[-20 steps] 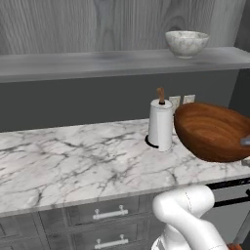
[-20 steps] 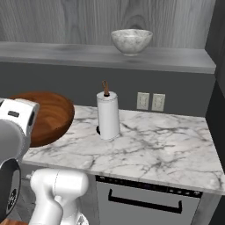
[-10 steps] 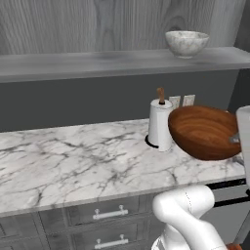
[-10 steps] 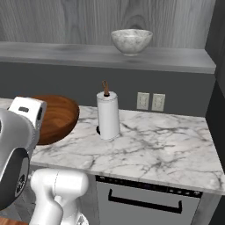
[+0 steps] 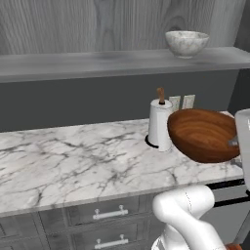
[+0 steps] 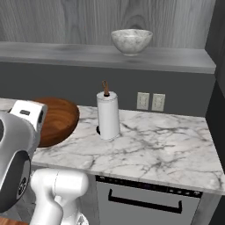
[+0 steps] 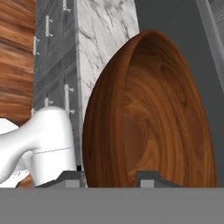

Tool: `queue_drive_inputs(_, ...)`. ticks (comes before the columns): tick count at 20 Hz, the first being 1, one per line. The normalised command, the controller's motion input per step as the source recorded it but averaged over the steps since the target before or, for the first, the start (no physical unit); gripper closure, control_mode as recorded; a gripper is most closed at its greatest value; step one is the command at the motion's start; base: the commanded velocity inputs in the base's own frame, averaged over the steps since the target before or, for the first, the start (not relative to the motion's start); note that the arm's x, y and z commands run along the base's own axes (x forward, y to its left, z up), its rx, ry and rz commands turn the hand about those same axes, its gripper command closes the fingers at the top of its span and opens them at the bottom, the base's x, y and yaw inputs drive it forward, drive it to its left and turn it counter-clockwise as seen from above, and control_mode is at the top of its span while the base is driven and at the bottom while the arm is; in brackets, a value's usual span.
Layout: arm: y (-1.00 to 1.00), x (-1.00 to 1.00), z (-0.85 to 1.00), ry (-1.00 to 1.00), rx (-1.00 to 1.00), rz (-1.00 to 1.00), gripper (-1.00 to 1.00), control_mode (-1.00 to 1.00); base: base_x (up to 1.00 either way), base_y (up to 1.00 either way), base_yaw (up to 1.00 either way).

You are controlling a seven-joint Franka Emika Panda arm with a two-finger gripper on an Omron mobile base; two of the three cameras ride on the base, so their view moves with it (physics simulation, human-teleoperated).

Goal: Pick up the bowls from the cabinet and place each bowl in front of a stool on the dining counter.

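My gripper (image 7: 109, 177) is shut on the rim of the reddish-brown wooden bowl (image 7: 148, 113), one fingertip on each side of the wall. The bowl (image 5: 202, 134) hangs tilted above the front right part of the narrow marble counter, just right of the paper towel roll; seen from the right base, the bowl (image 6: 57, 121) sits behind my white hand. The white-grey marbled bowl (image 5: 186, 43) stands upright on the grey cabinet shelf (image 5: 97, 63), towards its right end (image 6: 131, 41). The stool and the dining counter are out of view.
A paper towel roll (image 5: 159, 124) on a black base stands on the narrow marble counter (image 5: 73, 161), close to the held bowl. Two wall outlets (image 6: 150, 101) sit behind it. Grey drawers (image 5: 107, 215) and a dark appliance front (image 6: 145, 202) lie below.
The arm has carried the wooden bowl a little toward the paper towel roll, and the hand has swung further into both base views. The marbled bowl has not moved.
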Motion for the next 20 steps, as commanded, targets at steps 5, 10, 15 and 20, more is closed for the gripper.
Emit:
queue_drive_inputs(5, 0.1, -0.03, -0.14, 0.0, 0.0, 0.05, 1.0, 1.0, -0.1, 0.0, 0.04)
queue_drive_inputs(10, 0.0, 0.0, 0.0, 0.0, 0.0, 0.0, 1.0, 1.0, -0.46, 0.05, 0.11)
queue_drive_inputs(15, 0.0, 0.0, 0.0, 0.0, 0.0, 0.0, 1.0, 1.0, -0.63, 0.42, 0.28)
queue_drive_inputs(20, 0.0, 0.0, 0.0, 0.0, 0.0, 0.0, 1.0, 1.0, -0.52, 0.22, 0.51)
